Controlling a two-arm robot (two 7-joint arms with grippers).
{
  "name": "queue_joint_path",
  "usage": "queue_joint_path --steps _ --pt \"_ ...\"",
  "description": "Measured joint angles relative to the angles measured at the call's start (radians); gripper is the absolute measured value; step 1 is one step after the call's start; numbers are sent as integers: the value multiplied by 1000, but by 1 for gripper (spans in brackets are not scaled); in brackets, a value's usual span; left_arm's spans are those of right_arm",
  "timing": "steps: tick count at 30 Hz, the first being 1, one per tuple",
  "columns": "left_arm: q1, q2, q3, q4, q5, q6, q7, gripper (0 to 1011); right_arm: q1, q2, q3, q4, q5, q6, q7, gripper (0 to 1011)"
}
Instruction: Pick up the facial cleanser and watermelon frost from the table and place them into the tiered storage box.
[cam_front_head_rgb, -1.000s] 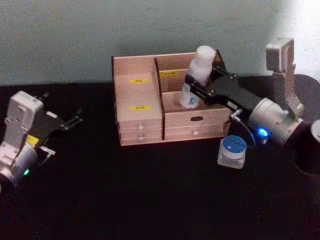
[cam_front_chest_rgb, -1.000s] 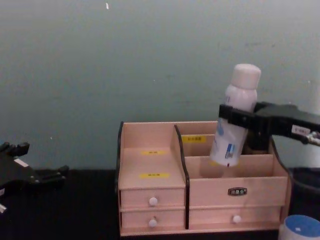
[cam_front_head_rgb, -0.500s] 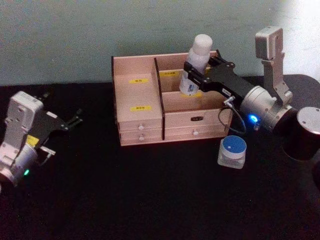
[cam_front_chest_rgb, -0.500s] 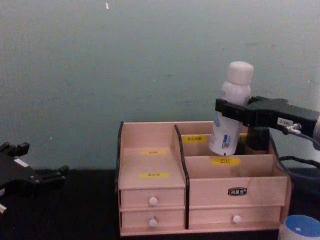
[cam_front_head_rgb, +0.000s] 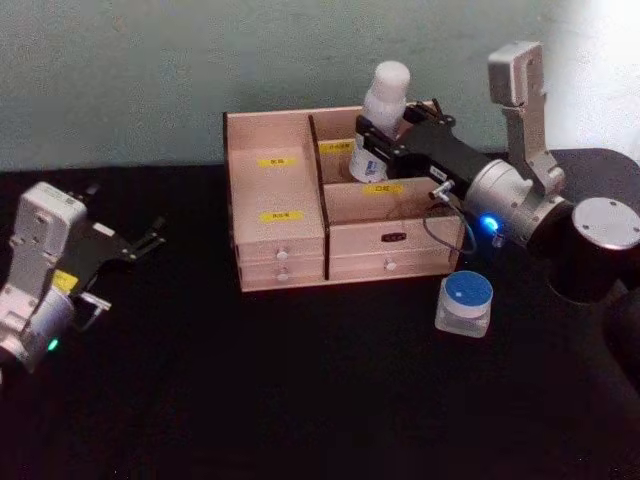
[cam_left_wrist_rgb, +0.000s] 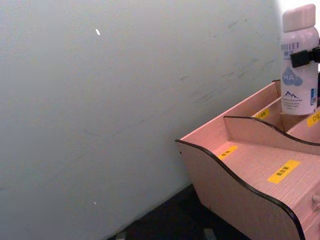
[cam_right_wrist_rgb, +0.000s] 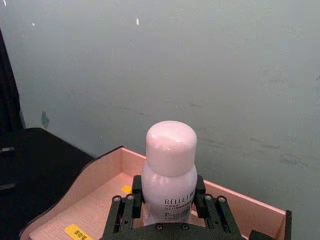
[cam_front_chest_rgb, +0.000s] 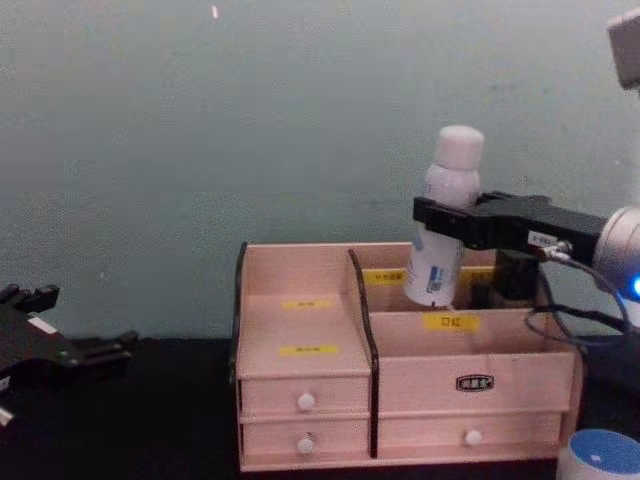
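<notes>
At upper centre of the head view, the right pincer (cam_front_head_rgb: 375, 145) pinches the white facial cleanser (cam_front_head_rgb: 386, 95), slightly tilted, above the rear right compartment of the tiered storage box (cam_front_head_rgb: 265, 125); it would do best to straighten the bottle, lower until its base rests, then release; the left pincer (cam_front_head_rgb: 148, 238) waits spread at left; a blue-lidded jar (cam_front_head_rgb: 466, 303) sits on the counter (cam_front_head_rgb: 300, 380).

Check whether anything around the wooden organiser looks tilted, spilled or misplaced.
Only the white bottle is askew: it leans, base still above the back right compartment of the tiered storage box, clamped by the right gripper. The blue-lidded jar stands upright beside the box. Nothing spilled. The left gripper sits parked at the left.
</notes>
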Motion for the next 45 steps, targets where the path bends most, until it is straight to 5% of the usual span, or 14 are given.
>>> queue_joint_path --steps 27,45 --pt "0 0 0 0 0 0 0 1001 99 -65 -4 170 -45 -21 13 594" --pt "0 0 0 0 0 0 0 1001 119 -87 -5 227 -71 -11 14 594"
